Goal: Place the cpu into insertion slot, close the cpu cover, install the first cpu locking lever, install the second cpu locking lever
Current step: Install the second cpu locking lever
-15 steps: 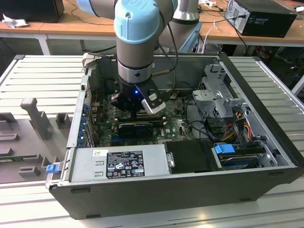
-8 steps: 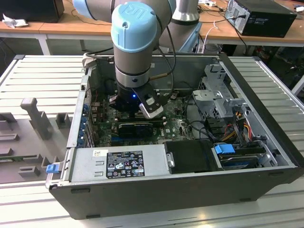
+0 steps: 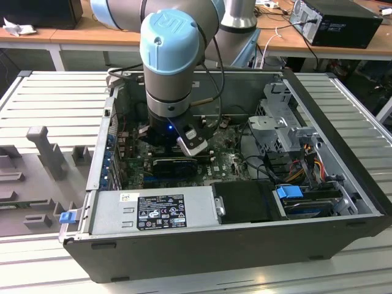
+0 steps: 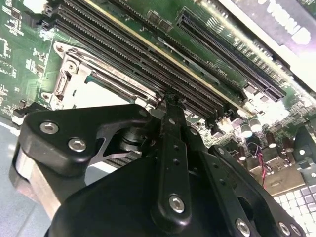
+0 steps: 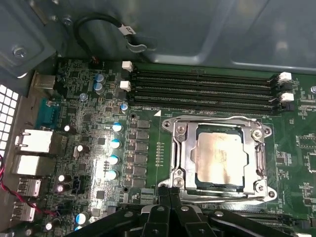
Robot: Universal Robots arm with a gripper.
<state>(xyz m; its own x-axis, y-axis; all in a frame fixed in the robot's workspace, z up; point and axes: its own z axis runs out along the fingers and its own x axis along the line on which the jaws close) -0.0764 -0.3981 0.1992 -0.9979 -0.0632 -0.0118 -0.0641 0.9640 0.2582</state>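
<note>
My gripper (image 5: pixel 170 190) hung low inside the open computer case (image 3: pixel 343 226), just above the green circuit board (image 5: pixel 148 148). In the first wrist view its two black fingers (image 5: pixel 159 207) met at the tips, pressed together with nothing between them. Just beyond the tips lay the socket (image 5: pixel 183 148) with its silver rim, and the pale tan chip (image 5: pixel 220 157) sat flat inside it. The thin metal cover (image 5: pixel 217 124) lay down around the chip, framing it through its window. Past the socket ran the long black memory slots (image 5: pixel 202 86), side by side. In the exterior view my arm (image 3: pixel 174 61) reached down into the case, which stood on a ribbed grey tabletop (image 3: pixel 49 98).
</note>
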